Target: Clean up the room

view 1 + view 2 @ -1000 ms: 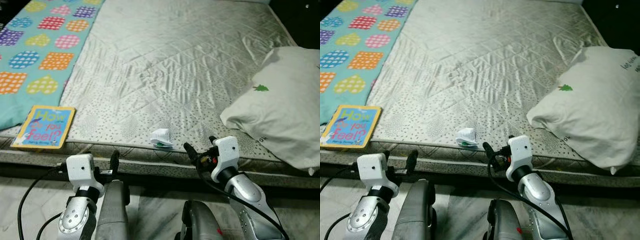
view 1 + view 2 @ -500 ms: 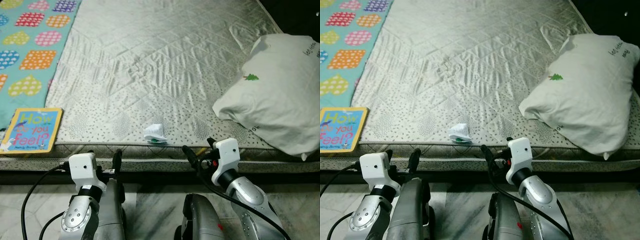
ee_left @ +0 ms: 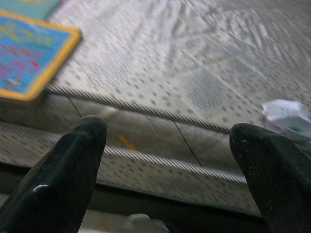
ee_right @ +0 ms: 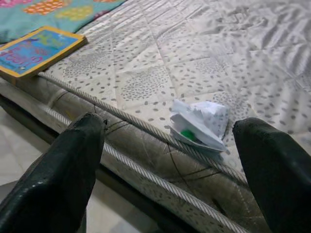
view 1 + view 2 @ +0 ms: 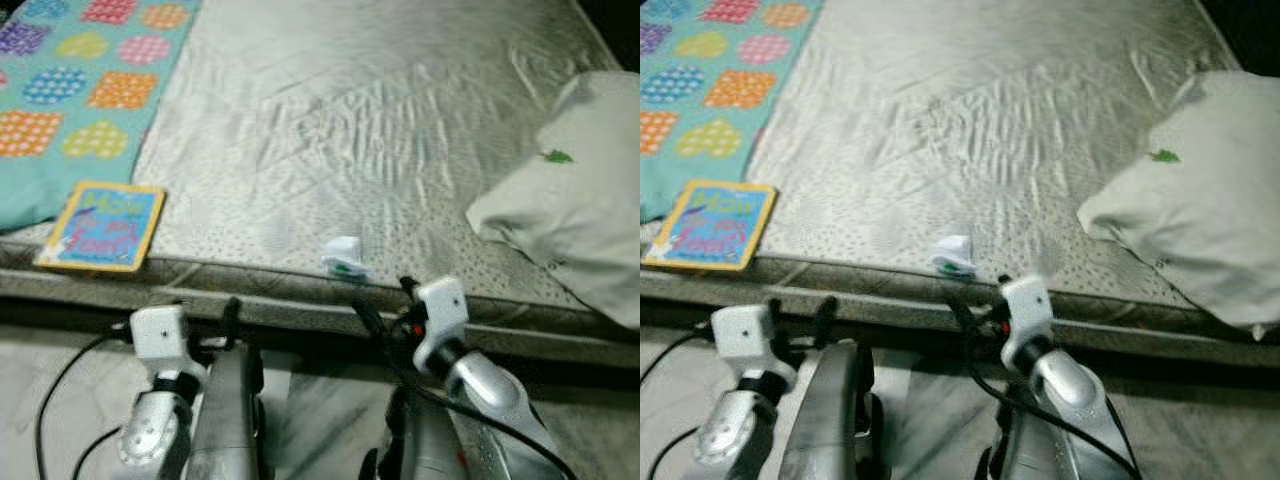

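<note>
Right wrist view: crumpled paper (image 4: 200, 124) on mattress (image 5: 330, 120) front edge, framed between spread right gripper (image 4: 172, 170) fingers; head camera swung, right arm closer. Left gripper (image 3: 170, 170) fingers apart, idle. Book (image 5: 102, 226) at left front edge.

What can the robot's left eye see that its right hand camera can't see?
The left eye view takes in the pillow at the robot's right on the mattress, plus both arms with the left gripper and right gripper held low before the bed edge. The right wrist view gives a close look at the crumpled paper, with a green bit tucked inside, framed by its two open black fingers. Both show the paper, the book, the mattress and the colourful blanket.
</note>
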Tool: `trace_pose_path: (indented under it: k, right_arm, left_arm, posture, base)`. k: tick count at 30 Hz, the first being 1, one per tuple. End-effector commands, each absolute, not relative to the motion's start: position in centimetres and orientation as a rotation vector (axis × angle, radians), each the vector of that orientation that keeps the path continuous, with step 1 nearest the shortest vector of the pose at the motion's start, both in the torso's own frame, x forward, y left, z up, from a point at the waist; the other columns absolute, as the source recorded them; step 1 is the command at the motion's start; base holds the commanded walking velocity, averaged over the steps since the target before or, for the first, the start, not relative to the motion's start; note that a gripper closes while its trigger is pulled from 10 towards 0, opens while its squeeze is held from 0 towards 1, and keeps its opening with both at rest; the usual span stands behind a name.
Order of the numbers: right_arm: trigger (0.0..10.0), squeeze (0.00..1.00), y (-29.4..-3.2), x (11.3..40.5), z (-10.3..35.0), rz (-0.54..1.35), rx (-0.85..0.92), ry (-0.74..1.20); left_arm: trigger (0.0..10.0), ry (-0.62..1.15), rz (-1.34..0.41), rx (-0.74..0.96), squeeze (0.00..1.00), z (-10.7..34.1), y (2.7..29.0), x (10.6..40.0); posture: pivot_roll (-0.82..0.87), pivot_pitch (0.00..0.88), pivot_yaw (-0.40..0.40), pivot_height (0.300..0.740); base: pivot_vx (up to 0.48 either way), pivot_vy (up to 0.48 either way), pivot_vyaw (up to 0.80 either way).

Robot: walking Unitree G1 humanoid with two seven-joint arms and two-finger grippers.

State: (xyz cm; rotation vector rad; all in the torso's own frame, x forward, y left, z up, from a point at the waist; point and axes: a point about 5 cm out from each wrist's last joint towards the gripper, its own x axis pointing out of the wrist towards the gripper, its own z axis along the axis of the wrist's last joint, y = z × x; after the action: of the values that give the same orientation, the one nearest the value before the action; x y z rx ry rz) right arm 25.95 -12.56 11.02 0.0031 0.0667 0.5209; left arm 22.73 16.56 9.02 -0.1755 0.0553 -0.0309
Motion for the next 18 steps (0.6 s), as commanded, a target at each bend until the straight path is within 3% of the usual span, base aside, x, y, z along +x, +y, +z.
trace_pose_path:
  k: [1, 7, 14, 18]
  right_arm:
    - [10.0, 0.0, -13.17, 25.57, 10.36, 0.506, 0.013, 0.096]
    - [10.0, 0.0, -12.91, 25.58, 10.35, 0.533, 0.031, 0.099]
    - [10.0, 0.0, -12.82, 25.59, 10.38, 0.539, 0.032, 0.095]
    - [10.0, 0.0, -12.78, 25.66, 10.35, 0.535, 0.03, 0.096]
  left_arm:
    - [10.0, 0.079, -0.041, -0.182, 0.0, 8.63, 16.24, 22.46]
    - [10.0, 0.081, -0.04, -0.183, 0.0, 8.6, 16.26, 22.48]
    - [10.0, 0.081, -0.039, -0.181, 0.0, 8.6, 16.25, 22.47]
    - [10.0, 0.077, -0.044, -0.182, 0.0, 8.66, 16.24, 22.51]
  posture:
    - [0.06, 0.25, -0.056, 0.567]
    - [0.06, 0.248, -0.057, 0.567]
    - [0.06, 0.248, -0.057, 0.528]
    - [0.07, 0.247, -0.053, 0.528]
  base:
    - [0.0, 0.0, 0.0]
    - [0.0, 0.0, 0.0]
    - [0.0, 0.0, 0.0]
    - [0.0, 0.0, 0.0]
